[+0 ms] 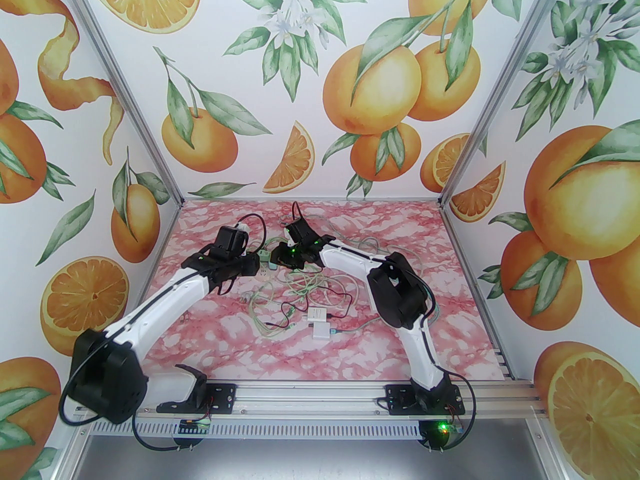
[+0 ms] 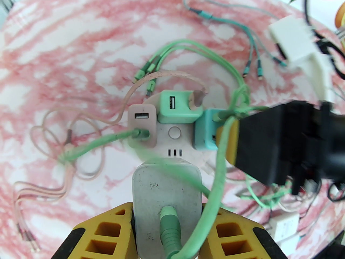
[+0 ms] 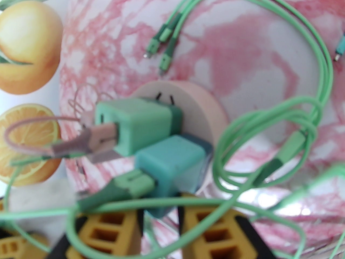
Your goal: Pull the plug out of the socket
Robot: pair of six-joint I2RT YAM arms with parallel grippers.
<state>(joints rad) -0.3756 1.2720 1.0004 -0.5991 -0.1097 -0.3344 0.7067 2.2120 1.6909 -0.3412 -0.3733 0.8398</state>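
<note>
While 3 plugs are still sitting in the round socket (image 2: 164, 144) on the table (image 2: 80, 36), the grey one is already pulled free. The left arm (image 1: 165, 293) and right arm (image 1: 350, 260) are reaching forward and bending inward to meet at the socket. The left pincer (image 2: 167, 212) is clamping narrowly on the grey plug (image 2: 167, 182), and the right pincer (image 3: 160, 212) is gripping the teal plug (image 3: 172, 158).

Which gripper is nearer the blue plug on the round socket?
Right. The right gripper has the blue plug between its fingers; the left gripper holds the grey plug, already off the socket.
</note>
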